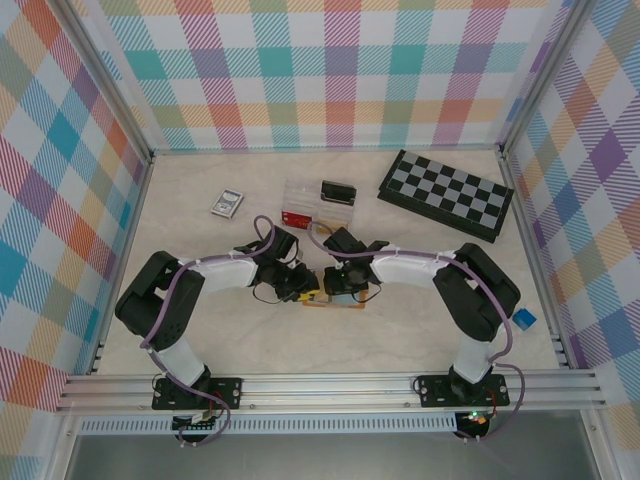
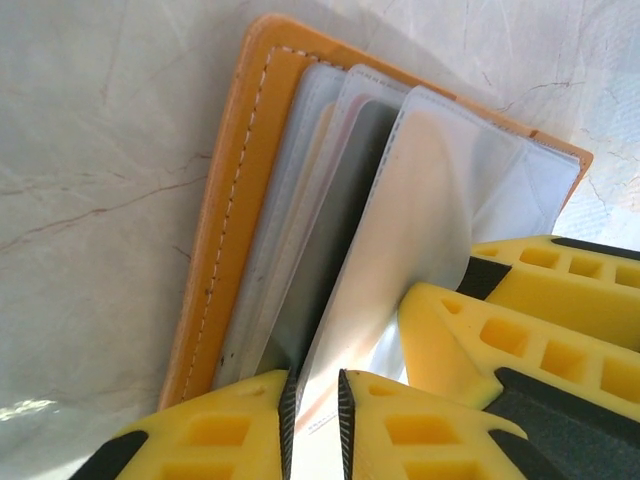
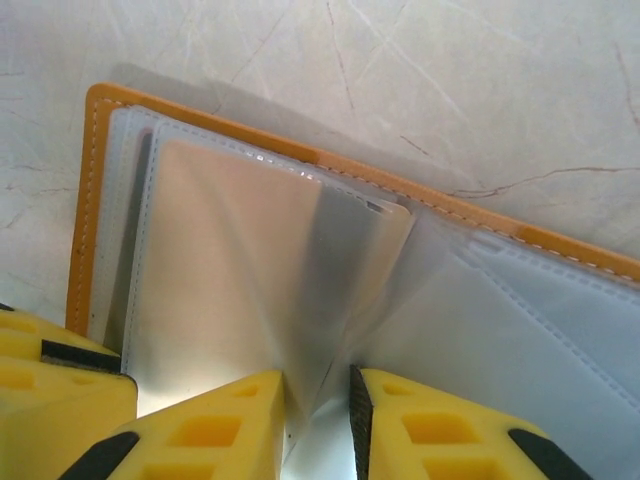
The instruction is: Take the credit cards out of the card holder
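Now the left gripper (image 2: 317, 400) was part open at a clear page (image 2: 430, 230) of the open card holder (image 2: 240, 150). The right gripper (image 3: 318, 390) was part open at a clear page too.

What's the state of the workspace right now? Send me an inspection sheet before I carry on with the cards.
Surface: pale marbled table, no spills seen.
Job's things: orange card holder lies open between the arms, clear sleeves fanned up; what the sleeves hold is hard to tell.
Clutter: chessboard far right; clear plastic box, black item and small grey item at the back; blue object by the right edge.
Grippers: left gripper and right gripper are both part open at the clear sleeves.
Cables: purple cables run along both arms.
Surroundings: checked walls, aluminium frame.
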Robot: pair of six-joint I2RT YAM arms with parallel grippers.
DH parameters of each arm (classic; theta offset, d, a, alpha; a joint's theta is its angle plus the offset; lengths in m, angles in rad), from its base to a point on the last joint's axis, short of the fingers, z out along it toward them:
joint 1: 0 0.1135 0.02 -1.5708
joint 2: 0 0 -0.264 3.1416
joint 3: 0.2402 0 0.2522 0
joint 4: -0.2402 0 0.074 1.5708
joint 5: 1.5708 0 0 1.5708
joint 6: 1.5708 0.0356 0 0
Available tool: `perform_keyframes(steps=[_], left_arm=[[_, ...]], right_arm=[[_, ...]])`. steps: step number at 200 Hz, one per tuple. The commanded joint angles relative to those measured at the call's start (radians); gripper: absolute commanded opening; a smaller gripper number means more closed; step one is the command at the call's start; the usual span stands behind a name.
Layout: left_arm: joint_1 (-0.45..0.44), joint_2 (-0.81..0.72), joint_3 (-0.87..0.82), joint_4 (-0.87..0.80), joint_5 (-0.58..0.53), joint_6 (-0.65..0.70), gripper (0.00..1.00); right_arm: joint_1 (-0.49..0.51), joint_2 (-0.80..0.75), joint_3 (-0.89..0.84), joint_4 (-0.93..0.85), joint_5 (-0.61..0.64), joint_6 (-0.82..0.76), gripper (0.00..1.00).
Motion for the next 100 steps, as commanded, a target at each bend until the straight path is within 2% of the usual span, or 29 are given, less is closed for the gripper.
perform_keyframes(steps=[1, 100], left_arm=[[-0.013, 0.026, 0.016, 0.049, 0.036, -0.006, 0.2], [-0.013, -0.004, 0.016, 0.062, 0.039, 0.001, 0.15]], right_arm=[[-0.009, -0.004, -0.038, 0.017, -0.067, 0.011, 0.26], [-0.037, -0.071, -0.086, 0.087, -0.126, 0.026, 0.26]])
